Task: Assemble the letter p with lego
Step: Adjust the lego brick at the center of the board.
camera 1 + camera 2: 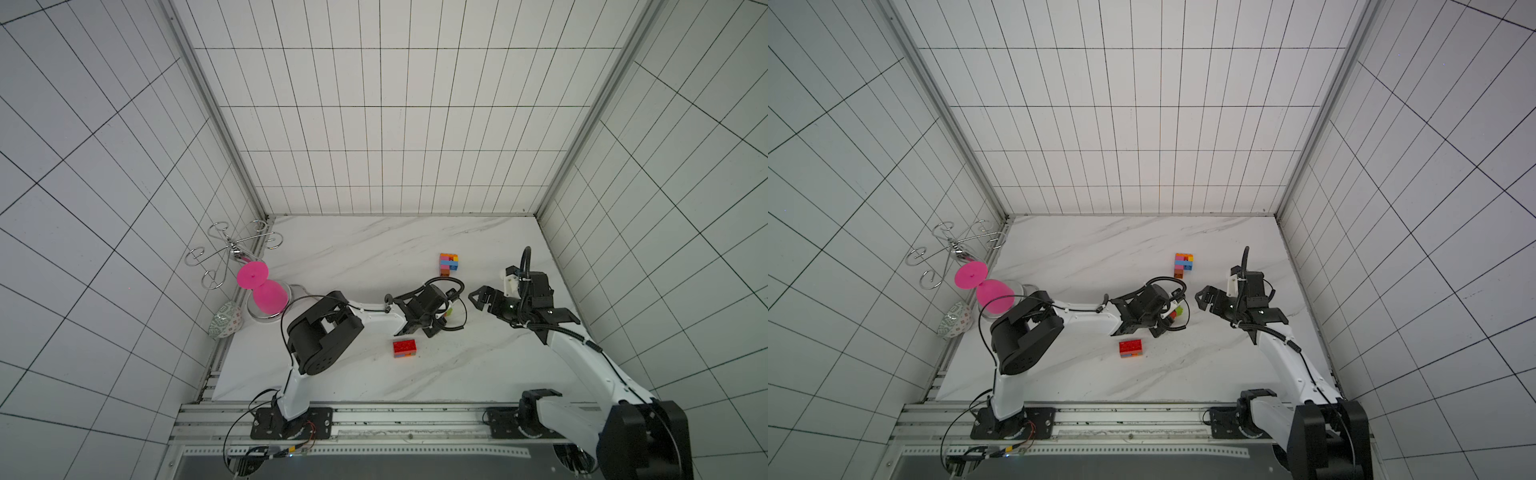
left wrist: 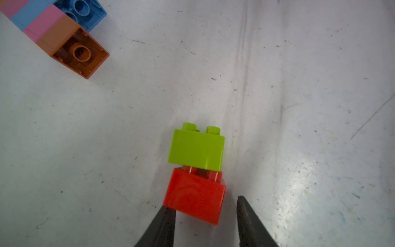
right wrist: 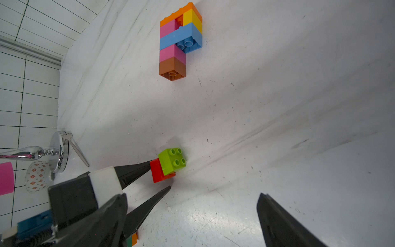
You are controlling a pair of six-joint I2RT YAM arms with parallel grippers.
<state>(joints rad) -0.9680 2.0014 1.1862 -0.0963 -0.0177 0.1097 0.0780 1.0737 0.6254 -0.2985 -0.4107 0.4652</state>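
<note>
Left wrist view: the left jaws stand part-open around a red brick (image 2: 193, 196) capped by a green brick (image 2: 196, 147) on the counter (image 2: 299, 107), one tip touching the red, the other just clear. Nearby the right jaws gape wide; the multicoloured lego figure (image 3: 173, 40) lies well apart.

MARBLE AND BRICKS: A scuffed white marble-look tabletop (image 1: 332, 257) carries 3 groups of lego. A flat-lying P-shaped build (image 1: 449, 263) of orange, yellow, pink, blue and brown bricks is at 1 o'clock from the centre, a green brick (image 2: 196, 149) sits askew on a red brick (image 2: 193, 198) at 3 o'clock, and a red-topped block (image 1: 404, 348) with other colours showing beneath is at 6 o'clock. At the 9 o'clock edge stands a round chrome base (image 3: 58, 149), with a patterned egg-shaped object (image 1: 225, 325) just beside it.
</note>
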